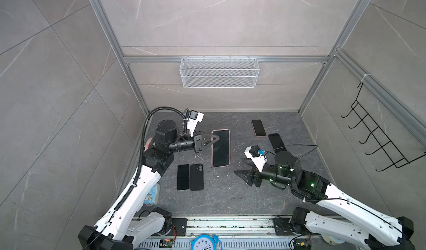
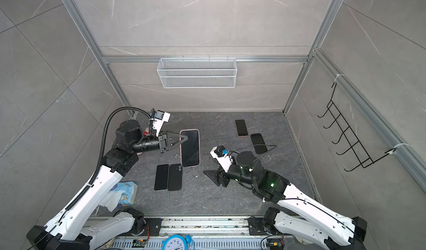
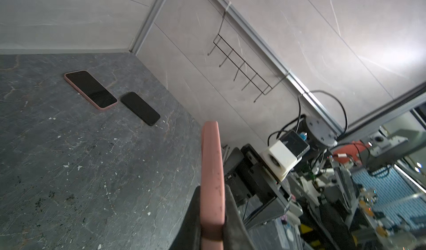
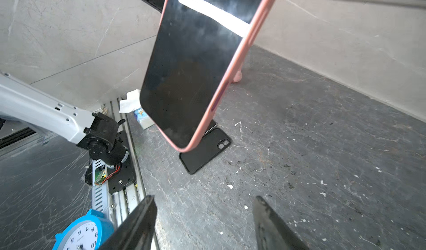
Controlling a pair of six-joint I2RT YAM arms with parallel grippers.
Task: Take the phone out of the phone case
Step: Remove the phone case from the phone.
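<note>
Left gripper [image 1: 213, 141] is clamped shut on the 9 o'clock long edge of the phone [image 1: 220, 152]. The phone sits fully inside the pink case [image 3: 212, 172]. It's held screen-up, clear of the table [image 1: 230, 195], likely to leave the opposite rim free for peeling. Right gripper [image 4: 204, 198] is at 4 o'clock of the phone, raised well above the table, jaws spread, empty and not touching it. Probably staged to grab the case rim. Extraction not yet begun.
</note>
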